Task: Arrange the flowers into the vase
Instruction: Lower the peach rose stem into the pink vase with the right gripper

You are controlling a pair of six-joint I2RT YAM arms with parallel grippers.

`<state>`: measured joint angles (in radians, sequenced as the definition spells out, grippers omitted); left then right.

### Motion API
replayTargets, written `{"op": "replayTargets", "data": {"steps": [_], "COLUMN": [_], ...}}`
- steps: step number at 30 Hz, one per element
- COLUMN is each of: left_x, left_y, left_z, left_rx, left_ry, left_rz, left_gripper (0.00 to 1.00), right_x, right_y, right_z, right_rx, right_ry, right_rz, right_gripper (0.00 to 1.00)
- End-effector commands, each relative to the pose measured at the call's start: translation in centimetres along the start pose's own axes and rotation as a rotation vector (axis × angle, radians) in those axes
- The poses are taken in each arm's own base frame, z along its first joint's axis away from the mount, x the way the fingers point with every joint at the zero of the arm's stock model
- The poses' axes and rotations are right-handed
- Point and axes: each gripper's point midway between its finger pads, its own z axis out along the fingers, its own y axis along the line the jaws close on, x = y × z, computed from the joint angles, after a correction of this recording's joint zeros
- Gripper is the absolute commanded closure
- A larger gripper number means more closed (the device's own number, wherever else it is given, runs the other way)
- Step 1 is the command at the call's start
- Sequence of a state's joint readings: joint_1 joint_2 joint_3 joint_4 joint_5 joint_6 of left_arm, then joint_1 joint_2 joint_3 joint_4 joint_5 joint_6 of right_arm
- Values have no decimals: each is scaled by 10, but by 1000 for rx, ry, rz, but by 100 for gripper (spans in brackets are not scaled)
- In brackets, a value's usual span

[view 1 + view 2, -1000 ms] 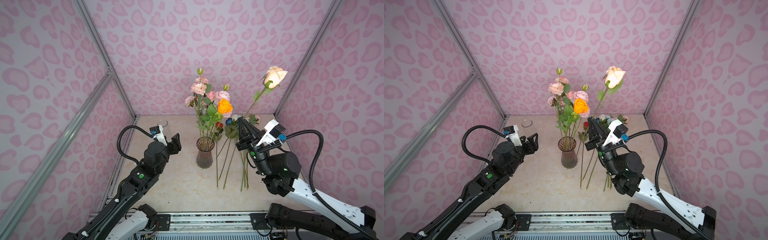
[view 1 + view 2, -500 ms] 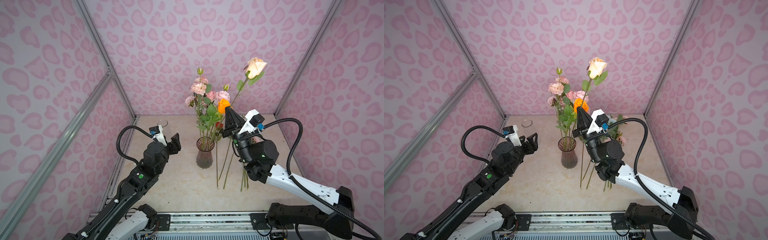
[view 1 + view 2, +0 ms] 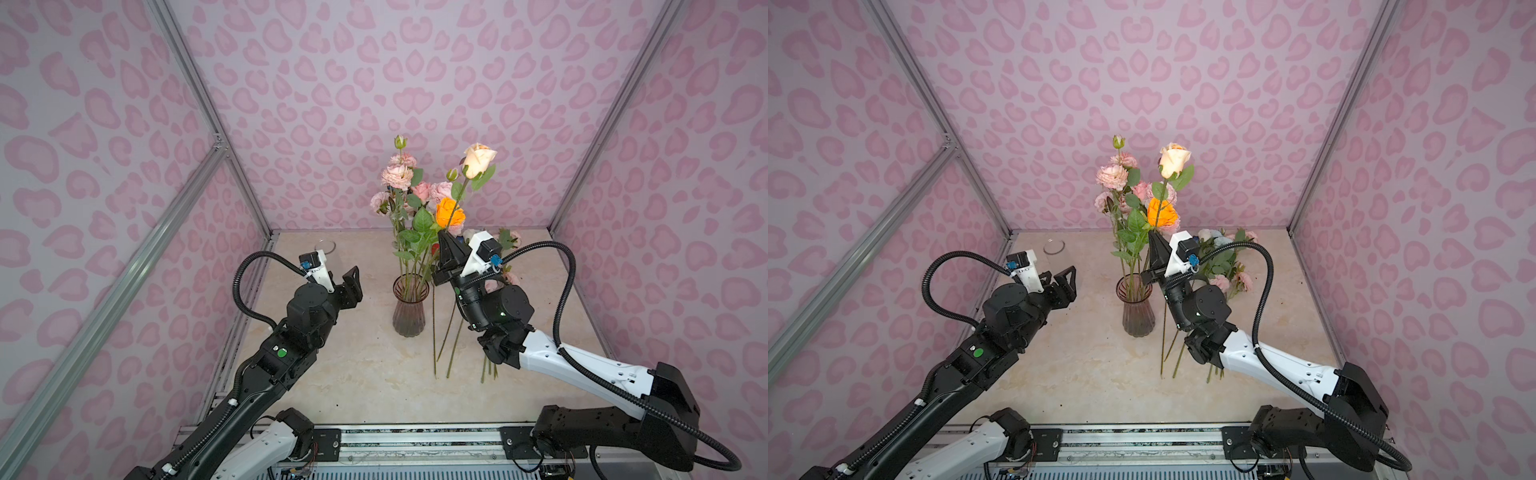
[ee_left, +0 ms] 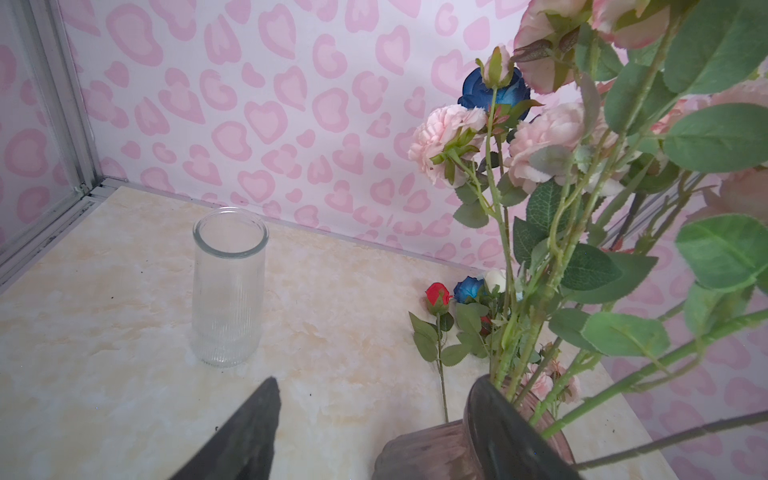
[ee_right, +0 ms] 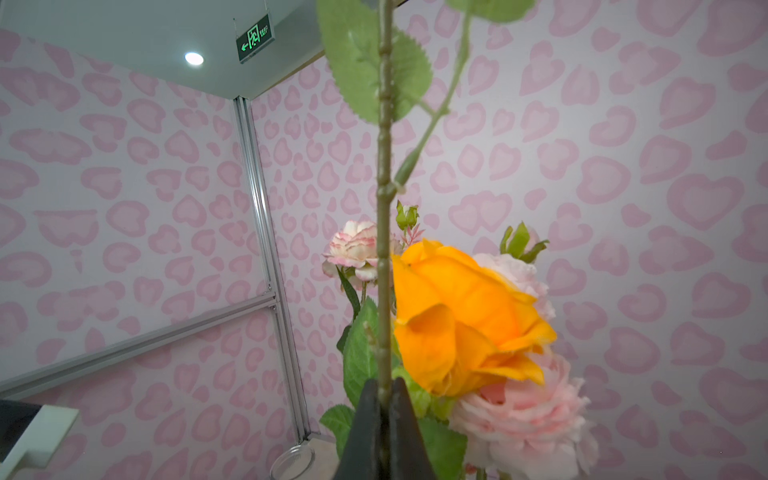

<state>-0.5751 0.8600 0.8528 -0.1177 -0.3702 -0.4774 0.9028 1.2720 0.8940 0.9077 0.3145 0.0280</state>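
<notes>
Ribbed clear glass jar (image 4: pixel 227 291), smooth marbled tabletop (image 4: pixel 104 332), flowers (image 4: pixel 552 141) perhaps fabric

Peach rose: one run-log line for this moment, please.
right gripper shut on peach rose stem | held upright beside pink vase | left gripper open, empty

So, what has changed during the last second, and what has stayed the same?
The right fingers, shut on the stem of the peach rose, moved left toward the vase, carrying the rose upright. Nothing was newly taken or let go. The left fingers, open, the vase and the loose flowers on the table stayed put.
</notes>
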Motion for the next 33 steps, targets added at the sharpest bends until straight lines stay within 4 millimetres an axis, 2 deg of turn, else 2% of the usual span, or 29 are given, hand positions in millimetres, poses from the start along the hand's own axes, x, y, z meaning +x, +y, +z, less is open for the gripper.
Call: {"op": "replayTargets", "data": {"steps": [1, 5, 6, 9, 11, 15, 21, 24, 26, 32, 33], "left_x": [-6, -5, -4, -2, -2, -3, -3, -3, -2, -2, -1], "left_y": [-3, -4, -4, -5, -4, -4, -3, -4, -5, -5, -5], "left_z": [0, 1, 1, 3, 3, 2, 2, 2, 2, 3, 4], "left_rx": [16, 20, 21, 21, 18, 17, 13, 17, 20, 20, 21], "left_ry": [-24, -18, -15, -8, -9, -10, -13, -13, -9, -6, -3], "left_rz": [-14, -16, -16, -14, -14, -13, -11, -13, -13, -12, -11], "left_gripper": [26, 26, 26, 26, 26, 26, 26, 26, 26, 26, 26], "right_x": [19, 44, 50, 63, 69, 73, 72, 79, 86, 83, 82], "right_y": [-6, -9, -13, -17, -18, -14, -7, -21, -22, -15, -15], "right_z": [-10, -16, -17, -18, -16, -8, -8, -7, -11, -27, -29], "right_rx": [30, 53, 69, 98, 108, 110, 71, 155, 152, 79, 80], "right_ry": [54, 143, 162, 207, 234, 276, 286, 336, 380, 470, 483], "right_rz": [7, -29, -28, -35, -52, -78, -74, -98, -117, -114, -116], "right_gripper": [100, 100, 97, 78, 74, 72, 73, 71, 67, 41, 32]}}
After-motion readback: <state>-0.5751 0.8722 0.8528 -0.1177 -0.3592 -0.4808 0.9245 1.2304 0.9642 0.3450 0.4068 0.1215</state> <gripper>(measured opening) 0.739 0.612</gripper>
